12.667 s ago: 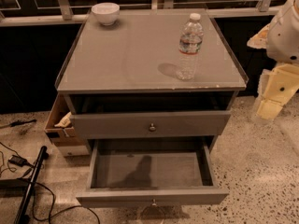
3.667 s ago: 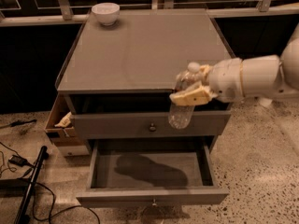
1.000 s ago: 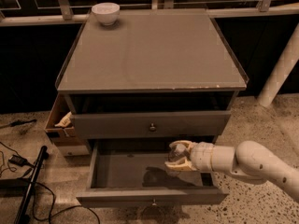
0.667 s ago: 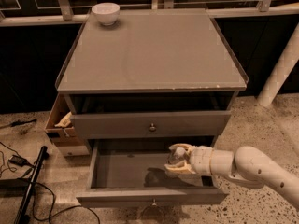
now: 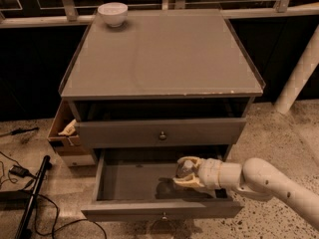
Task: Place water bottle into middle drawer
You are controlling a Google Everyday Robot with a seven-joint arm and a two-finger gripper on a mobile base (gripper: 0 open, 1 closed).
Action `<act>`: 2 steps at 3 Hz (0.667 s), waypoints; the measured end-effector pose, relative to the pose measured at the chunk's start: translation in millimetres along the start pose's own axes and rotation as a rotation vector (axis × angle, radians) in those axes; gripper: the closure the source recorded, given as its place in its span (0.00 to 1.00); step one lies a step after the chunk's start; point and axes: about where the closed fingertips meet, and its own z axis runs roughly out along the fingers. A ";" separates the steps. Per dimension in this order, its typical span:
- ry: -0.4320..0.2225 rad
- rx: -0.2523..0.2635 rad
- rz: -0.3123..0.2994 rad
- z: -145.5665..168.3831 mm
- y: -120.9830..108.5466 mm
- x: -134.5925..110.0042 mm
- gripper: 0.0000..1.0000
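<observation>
This is looking like a robot test corner in an office building: a lone grey cabinet [image 5: 159, 59] is standing on a speckled stone floor [image 5: 279, 133], backing onto a glass railing [image 5: 67, 1] with metal posts, and a white pillar [image 5: 299, 73] is rising to one side. Loose cables [image 5: 20, 173] are trailing over the floor by a black pole [image 5: 32, 198], and a cardboard box [image 5: 62, 128] is sitting against the cabinet. A white arm [image 5: 269, 180] is reaching into the open drawer [image 5: 129, 183], its gripper [image 5: 178, 172] clasping a bottle [image 5: 187, 169] there.

one bowl [image 5: 112, 13], one bottle [image 5: 185, 168] in drawer [image 5: 128, 181]
</observation>
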 end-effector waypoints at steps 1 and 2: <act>-0.004 -0.020 0.021 16.9 -1.9 13.3 1.00; -0.024 -0.035 0.029 35.6 -5.1 21.3 1.00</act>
